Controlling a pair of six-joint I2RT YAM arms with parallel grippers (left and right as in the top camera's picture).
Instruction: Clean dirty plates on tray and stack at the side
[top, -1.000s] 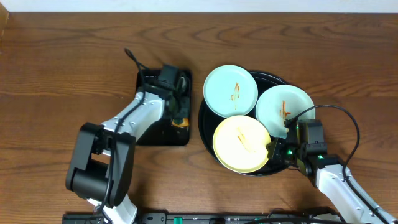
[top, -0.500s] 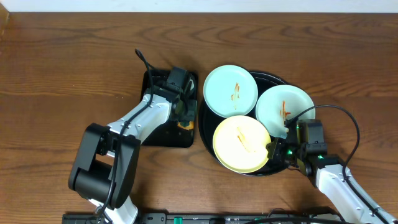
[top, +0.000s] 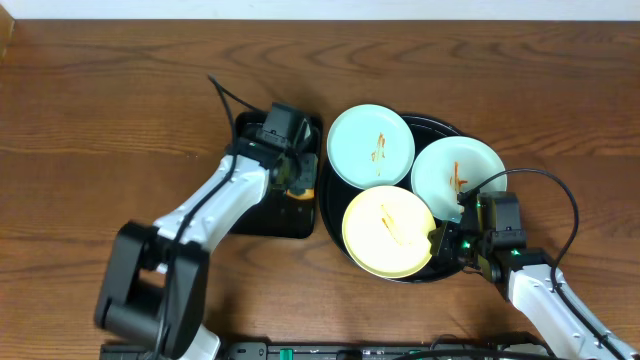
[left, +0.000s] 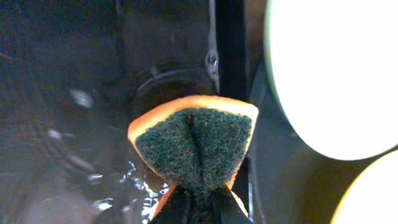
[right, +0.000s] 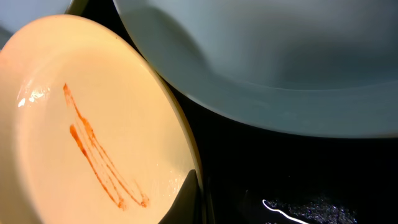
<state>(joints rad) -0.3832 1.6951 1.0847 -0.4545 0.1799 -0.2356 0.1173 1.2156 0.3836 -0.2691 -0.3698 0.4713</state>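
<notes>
Three plates lie on the round black tray (top: 335, 225): a pale blue-green plate (top: 370, 146) at the back left, a second blue-green plate (top: 457, 170) at the right, and a pale yellow plate (top: 388, 231) in front. All carry orange-red smears. My right gripper (top: 440, 243) is shut on the yellow plate's right rim (right: 186, 149); the second blue-green plate (right: 280, 56) shows above it. My left gripper (top: 293, 185) is shut on an orange sponge with a green scouring face (left: 196, 146), held over the right side of the rectangular tray.
A smaller rectangular black tray (top: 262, 222), wet inside (left: 93, 124), lies left of the round tray. Brown wooden table (top: 100, 100) stretches to the left and back. The left arm's cable (top: 222, 95) loops over the table.
My left gripper has lifted the sponge from the rectangular tray and moved it right, toward the round tray's left edge. The right arm and the plates have not moved.
</notes>
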